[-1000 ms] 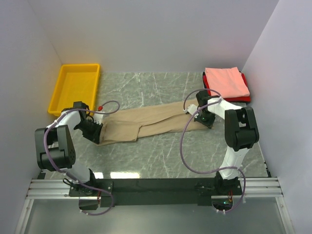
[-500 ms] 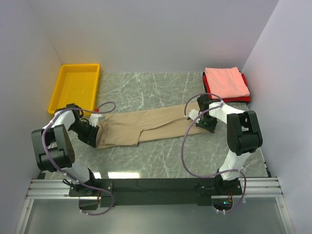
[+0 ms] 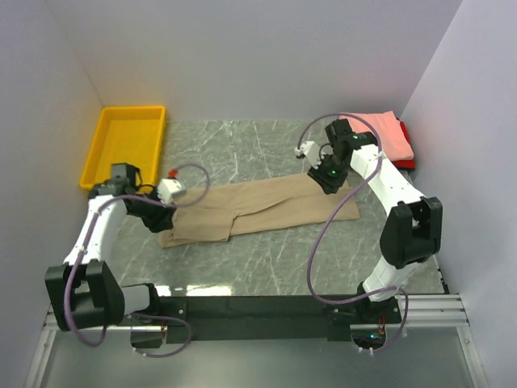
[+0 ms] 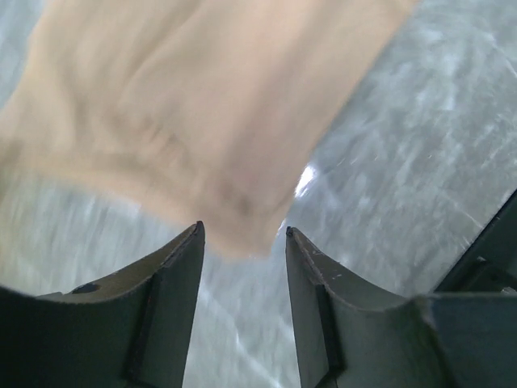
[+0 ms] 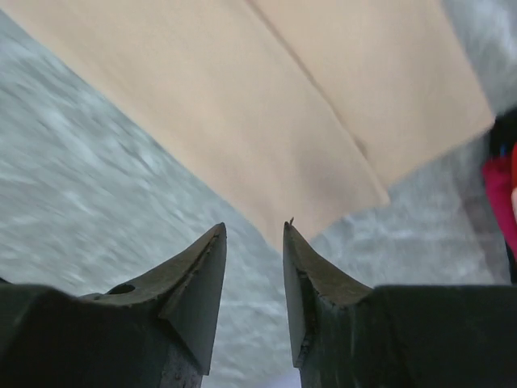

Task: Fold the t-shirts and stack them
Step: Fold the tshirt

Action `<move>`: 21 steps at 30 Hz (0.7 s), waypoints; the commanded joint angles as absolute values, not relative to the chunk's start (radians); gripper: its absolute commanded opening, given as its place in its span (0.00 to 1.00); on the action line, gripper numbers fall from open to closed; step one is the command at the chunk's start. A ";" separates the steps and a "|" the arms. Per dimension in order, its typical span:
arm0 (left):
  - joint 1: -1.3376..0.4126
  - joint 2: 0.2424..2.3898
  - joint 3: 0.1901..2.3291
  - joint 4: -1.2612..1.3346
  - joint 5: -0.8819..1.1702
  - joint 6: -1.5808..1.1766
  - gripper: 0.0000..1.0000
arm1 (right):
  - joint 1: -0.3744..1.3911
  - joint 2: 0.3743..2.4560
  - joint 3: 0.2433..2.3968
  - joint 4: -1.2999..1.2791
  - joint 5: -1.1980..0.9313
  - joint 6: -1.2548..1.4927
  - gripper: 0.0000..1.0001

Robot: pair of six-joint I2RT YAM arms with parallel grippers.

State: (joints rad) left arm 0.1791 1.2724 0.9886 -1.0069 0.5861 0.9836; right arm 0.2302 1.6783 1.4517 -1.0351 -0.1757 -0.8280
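Observation:
The tan t-shirt (image 3: 258,206) lies flat on the marble table as a long folded strip running left to right. My left gripper (image 3: 156,218) hovers over its left end, open and empty; in the left wrist view (image 4: 242,230) a corner of the tan shirt (image 4: 210,105) lies just beyond the fingertips. My right gripper (image 3: 327,175) is raised above the strip's right part, open and empty; in the right wrist view (image 5: 253,226) the tan shirt (image 5: 266,105) is below and ahead. The folded salmon pink t-shirt (image 3: 392,133) rests on the red t-shirt (image 3: 406,164) at the back right, partly hidden by the right arm.
A yellow plastic bin (image 3: 127,144) stands at the back left. White walls close in the table on three sides. The red shirt's edge shows at the right of the right wrist view (image 5: 505,190). The arm bases and a black rail (image 3: 258,307) line the near edge.
Both grippers were low at the ends of the tan shirt; now both are lifted off it with jaws open. The right arm swung back and up, and the shirt lies flat.

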 commanded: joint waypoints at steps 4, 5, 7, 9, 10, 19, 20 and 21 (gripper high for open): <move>-0.102 1.140 0.789 -0.703 0.568 0.967 0.55 | 0.264 1.804 1.557 -1.101 -0.359 -0.647 0.39; -0.136 1.128 0.775 -0.671 0.554 0.928 0.56 | 0.264 1.813 1.566 -1.095 -0.367 -0.637 0.39; -0.239 1.126 0.740 -0.571 0.517 0.888 0.59 | 0.264 1.836 1.568 -1.083 -0.370 -0.617 0.38; -0.338 1.140 0.723 -0.513 0.500 0.844 0.61 | 0.264 1.848 1.562 -1.068 -0.359 -0.601 0.38; -0.372 1.153 0.703 -0.442 0.467 0.806 0.62 | 0.262 1.856 1.556 -1.060 -0.356 -0.598 0.38; -0.649 1.193 0.565 -0.120 0.279 0.675 0.61 | 0.230 1.847 1.523 -1.043 -0.330 -0.592 0.37; -0.664 1.207 0.560 -0.104 0.261 0.663 0.61 | 0.226 1.844 1.520 -1.043 -0.330 -0.592 0.37; -0.692 1.216 0.558 -0.085 0.244 0.658 0.61 | 0.222 1.841 1.517 -1.042 -0.328 -0.594 0.37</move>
State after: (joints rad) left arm -0.6434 1.1976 0.5724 -0.2337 0.3241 0.7189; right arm 0.2417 1.8717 1.5291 -1.0554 -0.3294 -0.6052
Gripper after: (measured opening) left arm 0.611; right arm 0.373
